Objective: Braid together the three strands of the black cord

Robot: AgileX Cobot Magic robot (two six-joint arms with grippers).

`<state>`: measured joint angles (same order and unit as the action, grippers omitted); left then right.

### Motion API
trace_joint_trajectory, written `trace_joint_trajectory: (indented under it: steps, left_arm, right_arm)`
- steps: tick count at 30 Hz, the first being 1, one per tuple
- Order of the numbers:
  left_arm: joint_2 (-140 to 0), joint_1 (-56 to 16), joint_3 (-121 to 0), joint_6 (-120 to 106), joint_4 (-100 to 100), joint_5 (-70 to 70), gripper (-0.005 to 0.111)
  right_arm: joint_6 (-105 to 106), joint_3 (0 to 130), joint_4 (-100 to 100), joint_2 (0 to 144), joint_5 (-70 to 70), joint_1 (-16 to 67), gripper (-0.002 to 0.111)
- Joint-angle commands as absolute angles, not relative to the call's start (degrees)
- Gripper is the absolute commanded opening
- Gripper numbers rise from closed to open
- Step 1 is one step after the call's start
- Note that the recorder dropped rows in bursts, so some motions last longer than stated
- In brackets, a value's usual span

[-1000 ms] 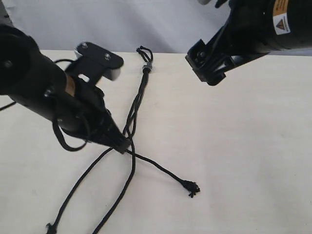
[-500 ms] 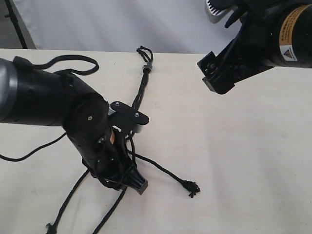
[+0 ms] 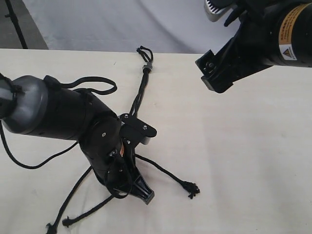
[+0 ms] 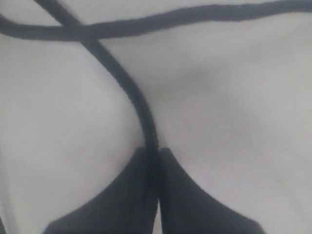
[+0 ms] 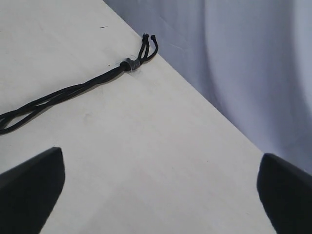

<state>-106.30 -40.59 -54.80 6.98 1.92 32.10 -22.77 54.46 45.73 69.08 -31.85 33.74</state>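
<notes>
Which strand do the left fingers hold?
The middle strand, running into the shut left fingers; its tip lies near the bottom-left. The right strand and the leftmost strand lie free.

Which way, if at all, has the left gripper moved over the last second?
Yes. The left gripper, shut on one strand, has moved away from the grey band, toward the bottom of the exterior view.

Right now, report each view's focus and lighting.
Exterior view: evenly lit and sharp, only soft shadows on the pale table. Left wrist view: out of focus, the thin black woven strand blurred where the left gripper pinches it. Right wrist view: the small grey band crisp, the right gripper's fingers dark and blurred.
</notes>
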Motion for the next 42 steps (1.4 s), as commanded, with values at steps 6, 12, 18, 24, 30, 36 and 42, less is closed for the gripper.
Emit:
trace_joint_trajectory:
  steps: [6,12,18,24,30,36,42]
  left_arm:
    - [-106.84,-40.85,-54.71,7.28,1.83,31.72,0.0]
    - [-104.68,-40.72,-56.07,6.45,1.24,33.75,0.0]
    - [-101.78,-40.6,-58.74,6.73,-6.12,38.77,0.0]
    - [-100.85,-40.6,-60.01,6.33,-20.75,42.35,0.0]
    - [-102.25,-40.6,-59.49,5.83,-31.05,40.42,0.0]
    - [-105.59,-40.6,-58.98,5.59,-35.66,38.36,0.0]
    - [-109.51,-40.01,-56.36,6.46,-43.45,32.04,0.0]
  right_arm:
    - [-24.01,54.36,46.5,68.84,-31.54,33.39,0.1]
    - [-24.01,54.36,46.5,68.84,-31.54,33.39,0.1]
    - [-24.0,54.36,46.5,68.84,-31.38,33.39,0.1]
    - [-24.0,54.36,46.5,68.84,-31.38,33.39,0.1]
    - [-24.0,54.36,46.5,68.84,-31.38,33.39,0.1]
    - [-24.0,53.85,46.6,68.84,-30.45,33.39,0.1]
    - [-24.0,53.85,46.6,68.84,-30.28,33.39,0.1]
